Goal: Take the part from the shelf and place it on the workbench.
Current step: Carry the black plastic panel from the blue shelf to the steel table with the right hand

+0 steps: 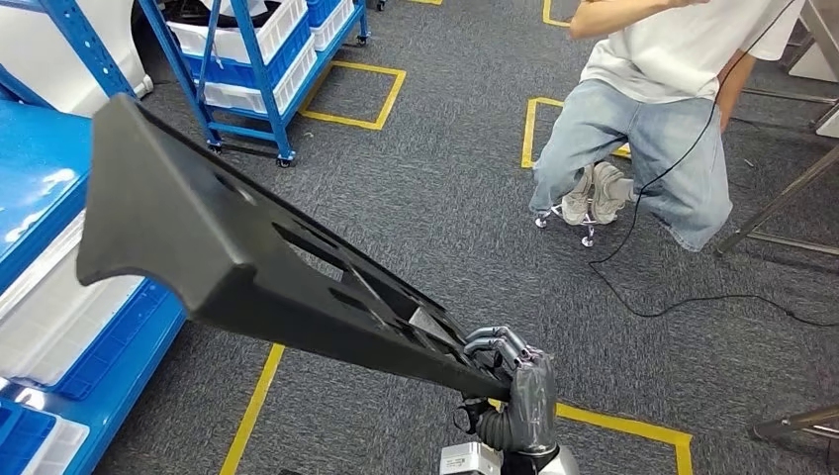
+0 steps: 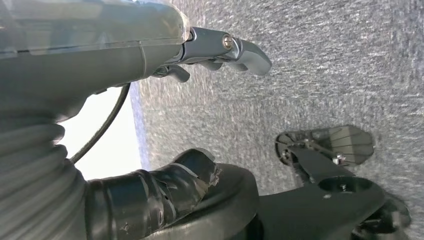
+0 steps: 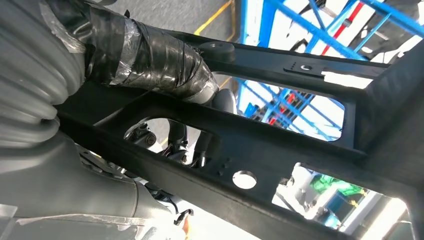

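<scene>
The part (image 1: 228, 237), a long black piece w/ cut-out holes, is held up in the air over the floor. Its long line runs from the near right, at the hand, up to the far left. The wide end points far left, toward the blue shelf (image 1: 40, 188); the thin end is at the hand. It is tilted, wide end higher.

The right hand (image 1: 514, 381) is wrapped round the thin end: fingers (image 1: 495, 341) are curled over the top edge, thumb under. In the right wrist view the taped thumb (image 3: 150, 55) is pressed on a bar of the part (image 3: 280, 150), and fingers are seen through a hole.

The left hand (image 2: 150, 125) is seen in the left wrist view, w/ nothing in it & fingers apart, above the grey carpet (image 2: 325, 75).

A blue shelf surface is seen at the left. The floor (image 1: 445, 198) is grey carpet w/ yellow tape lines (image 1: 356, 94). A blue rack w/ white bins (image 1: 257, 49) is far left. A person (image 1: 653, 109) in jeans & white top is sat on a stool, far right, w/ a black cable (image 1: 693, 297) on the floor.
</scene>
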Motion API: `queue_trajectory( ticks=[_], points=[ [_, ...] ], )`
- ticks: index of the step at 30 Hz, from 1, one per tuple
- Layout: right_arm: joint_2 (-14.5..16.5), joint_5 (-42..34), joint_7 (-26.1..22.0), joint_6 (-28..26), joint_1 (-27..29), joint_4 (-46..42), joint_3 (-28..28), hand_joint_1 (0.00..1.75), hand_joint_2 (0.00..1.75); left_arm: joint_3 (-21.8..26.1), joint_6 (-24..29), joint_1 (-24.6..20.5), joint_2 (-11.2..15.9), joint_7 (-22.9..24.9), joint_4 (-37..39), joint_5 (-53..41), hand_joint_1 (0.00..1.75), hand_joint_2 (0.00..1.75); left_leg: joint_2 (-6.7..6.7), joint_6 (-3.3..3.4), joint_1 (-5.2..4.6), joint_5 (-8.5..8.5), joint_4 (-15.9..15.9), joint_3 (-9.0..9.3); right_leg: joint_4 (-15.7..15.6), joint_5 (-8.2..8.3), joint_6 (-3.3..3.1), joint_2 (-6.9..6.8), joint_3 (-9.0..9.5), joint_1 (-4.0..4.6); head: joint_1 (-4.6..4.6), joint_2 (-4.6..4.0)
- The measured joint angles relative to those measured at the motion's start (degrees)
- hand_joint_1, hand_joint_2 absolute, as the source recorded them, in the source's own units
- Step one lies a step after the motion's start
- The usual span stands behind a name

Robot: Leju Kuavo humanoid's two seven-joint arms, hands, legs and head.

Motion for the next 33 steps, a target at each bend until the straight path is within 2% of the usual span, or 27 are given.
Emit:
queue_trajectory(
  ticks=[1,2,3,4,5,6,7,9,10,11,12,14,16,17,18,19,20,21,22,23,25,26,27,29,31,32,33],
  points=[
    [-0.02,0.0,0.0,-0.01,-0.04,-0.03,0.01,1.71,1.75,-0.02,0.0,0.12,0.01,0.01,0.0,0.01,0.0,1.75,0.74,0.12,-0.11,0.02,-0.04,-0.04,3.46,-1.83,0.12,-1.09,-1.52,0.02,0.09,0.0],
    [-0.04,0.0,0.0,-0.01,-0.02,-0.03,0.02,1.71,1.75,-0.03,0.0,0.23,0.02,0.01,0.0,0.01,0.0,1.75,1.56,0.18,-0.21,-0.02,-0.01,-0.09,6.68,-3.2,0.21,-1.59,-2.94,-0.02,0.08,0.0],
    [-0.07,0.0,0.0,-0.01,0.02,-0.03,0.03,1.71,1.75,-0.03,0.0,0.3,0.03,0.01,0.0,0.01,0.0,1.75,2.33,0.22,-0.29,-0.06,0.02,-0.12,8.56,-3.66,0.26,-1.86,-3.71,-0.06,0.09,0.0],
    [-0.12,0.0,0.0,-0.01,0.06,-0.03,0.03,1.71,1.75,-0.03,-0.01,0.3,0.04,0.01,0.0,0.01,0.0,1.75,3.07,0.25,-0.34,-0.13,0.07,-0.11,8.46,-3.05,0.25,-2.09,-3.49,-0.08,0.08,0.0],
    [-0.16,0.0,0.0,-0.01,0.08,-0.03,0.03,1.71,1.75,-0.04,-0.03,0.25,0.04,0.01,0.0,0.0,0.0,1.75,3.72,0.23,-0.36,-0.23,0.12,-0.07,6.29,-1.57,0.16,-2.41,-2.21,-0.07,0.08,0.0],
    [-0.2,0.0,0.0,-0.01,0.07,-0.04,0.03,1.71,1.75,-0.05,-0.04,0.19,0.04,0.01,0.0,0.0,0.0,1.75,4.27,0.15,-0.38,-0.35,0.18,0.03,2.67,0.27,-0.03,-3.16,-0.17,0.0,0.09,0.0],
    [-0.22,0.0,0.0,0.0,0.03,-0.04,0.03,1.71,1.75,-0.08,-0.06,0.16,0.04,0.01,0.0,0.01,0.0,1.75,4.79,-0.01,-0.5,-0.52,0.28,0.12,-1.04,1.52,-0.24,-4.46,1.87,0.28,0.09,0.0],
    [-0.22,-0.02,0.0,0.04,-0.09,-0.07,0.06,1.71,1.75,-0.1,-0.06,0.16,0.04,0.01,0.0,0.12,0.0,1.75,5.71,-0.5,-0.77,-0.82,0.42,0.23,-5.42,2.38,-0.68,-6.3,4.03,0.89,0.09,0.0],
    [-0.22,-0.06,0.0,0.08,-0.14,-0.06,0.08,1.71,1.75,-0.1,-0.04,0.15,0.04,0.01,0.0,0.25,0.0,1.75,6.25,-0.74,-0.89,-0.91,0.43,0.3,-5.88,2.16,-0.84,-6.44,4.1,1.15,0.07,0.0],
    [-0.23,-0.12,0.0,0.14,-0.17,-0.05,0.09,1.71,1.75,-0.1,-0.02,0.1,0.04,-0.02,0.0,0.39,0.0,1.75,6.83,-0.99,-0.97,-0.99,0.39,0.42,-6.04,2.26,-1.07,-5.83,3.99,1.11,0.07,0.0],
    [-0.22,-0.2,0.01,0.21,-0.2,-0.04,0.11,1.71,1.75,-0.1,0.01,0.03,0.05,-0.07,0.0,0.54,0.0,1.75,6.76,-1.28,-0.94,-1.24,0.53,0.5,-6.26,2.4,-1.29,-5.25,4.02,0.92,0.07,0.0],
    [-0.16,-0.34,0.04,0.38,-0.58,0.02,0.2,1.71,1.75,-0.09,0.03,0.01,0.07,-0.24,0.0,0.81,0.0,1.75,4.75,-1.84,-0.79,-2.9,2.66,-0.23,-6.68,2.69,-1.89,-4.15,4.21,0.44,0.07,0.0],
    [0.03,-0.62,0.07,0.57,-1.26,0.3,0.36,1.71,1.75,-0.05,0.03,0.01,0.12,-0.4,0.0,1.11,0.0,1.75,2.21,-2.21,-0.6,-6.34,8.94,-3.06,-6.76,2.82,-2.32,-3.07,4.24,0.26,0.05,0.0],
    [0.14,-0.79,0.07,0.69,-1.6,0.52,0.47,1.71,1.75,-0.01,0.02,0.0,0.17,-0.43,0.0,1.25,0.0,1.75,1.72,-2.32,-0.57,-7.87,12.66,-4.82,-6.7,2.82,-2.44,-2.43,4.2,0.27,0.04,0.0],
    [0.24,-0.94,0.07,0.83,-1.87,0.78,0.57,1.71,1.75,0.05,-0.01,-0.05,0.25,-0.44,0.0,1.4,0.0,1.75,1.51,-2.41,-0.54,-8.47,15.26,-6.1,-6.63,2.82,-2.47,-1.7,4.2,0.27,0.05,0.0],
    [0.32,-1.03,0.07,0.97,-2.11,1.04,0.67,1.71,1.75,0.12,-0.03,-0.02,0.35,-0.44,0.0,1.53,0.0,1.75,1.4,-2.47,-0.49,-7.89,15.89,-6.51,-6.53,2.81,-2.47,-0.91,4.21,0.25,0.05,0.0],
    [0.43,-1.06,0.07,1.13,-2.33,1.3,0.76,1.71,1.75,0.18,-0.05,0.07,0.48,-0.42,0.0,1.63,0.0,1.75,1.26,-2.46,-0.4,-6.22,14.28,-5.92,-6.41,2.79,-2.43,-0.07,4.25,0.21,0.04,0.0],
    [0.56,-1.07,0.07,1.25,-2.54,1.54,0.83,1.71,1.75,0.25,-0.07,0.19,0.6,-0.4,0.0,1.7,0.0,1.75,0.78,-2.42,-0.27,-3.89,10.85,-4.52,-6.26,2.73,-2.34,0.75,4.29,0.16,0.04,0.0],
    [0.7,-1.07,0.06,1.34,-2.75,1.75,0.88,1.71,1.75,0.33,-0.08,0.36,0.7,-0.38,0.0,1.73,0.0,1.75,-0.38,-2.34,-0.11,-2.14,7.22,-2.98,-6.09,2.67,-2.18,1.45,4.23,0.12,0.05,0.0],
    [0.85,-1.1,0.06,1.42,-3.0,1.93,0.93,1.71,1.75,0.41,-0.09,0.48,0.77,-0.36,0.0,1.78,0.0,1.75,-1.55,-2.21,0.01,-1.04,4.07,-1.68,-5.84,2.62,-1.93,2.13,4.02,0.12,0.05,0.0],
    [1.06,-1.19,0.06,1.49,-3.44,2.23,1.08,1.71,1.75,0.55,-0.11,0.56,0.8,-0.36,0.0,1.91,0.0,1.75,-3.03,-1.88,0.01,-0.84,1.54,-0.73,-5.64,2.79,-1.23,3.2,3.45,0.03,0.07,0.0],
    [1.13,-1.26,0.07,1.51,-3.59,2.36,1.16,1.71,1.75,0.58,-0.13,0.5,0.8,-0.34,0.0,1.99,0.0,1.75,-2.68,-1.63,-0.05,-0.75,1.21,-0.68,-5.68,2.98,-0.84,3.77,3.2,-0.02,0.07,0.0],
    [1.16,-1.31,0.07,1.52,-3.66,2.47,1.22,1.71,1.75,0.6,-0.13,0.47,0.81,-0.33,0.0,2.06,0.0,1.75,-2.08,-1.27,0.03,-0.55,1.08,-0.68,-5.69,3.05,-0.5,3.69,3.04,-0.03,0.07,0.0],
    [1.16,-1.37,0.07,1.55,-3.91,2.66,1.28,1.71,1.75,0.62,-0.13,0.48,0.84,-0.31,0.0,2.14,0.0,1.75,-0.77,-0.45,0.22,-0.18,0.57,-0.53,-4.04,1.89,-0.02,1.43,2.16,0.22,0.22,0.0],
    [1.16,-1.38,0.07,1.55,-4.26,2.84,1.37,1.71,1.75,0.64,-0.13,0.57,0.9,-0.32,0.0,2.14,0.0,1.75,0.6,0.06,0.15,-0.08,0.35,-0.48,1.63,-1.26,0.29,-1.37,-0.5,0.27,0.38,0.0],
    [1.16,-1.38,0.07,1.56,-4.34,2.98,1.43,1.71,1.75,0.65,-0.13,0.61,0.94,-0.32,0.0,2.16,0.0,1.75,1.34,0.17,0.06,-0.13,0.38,-0.49,5.28,-2.82,0.41,-1.83,-2.28,0.13,0.38,0.0],
    [1.16,-1.39,0.07,1.57,-4.37,3.14,1.49,1.71,1.75,0.66,-0.13,0.64,0.99,-0.32,0.0,2.18,0.0,1.75,2.08,0.22,0.0,-0.2,0.42,-0.48,8.12,-3.65,0.5,-1.99,-3.67,0.02,0.39,0.0]
  ],
)
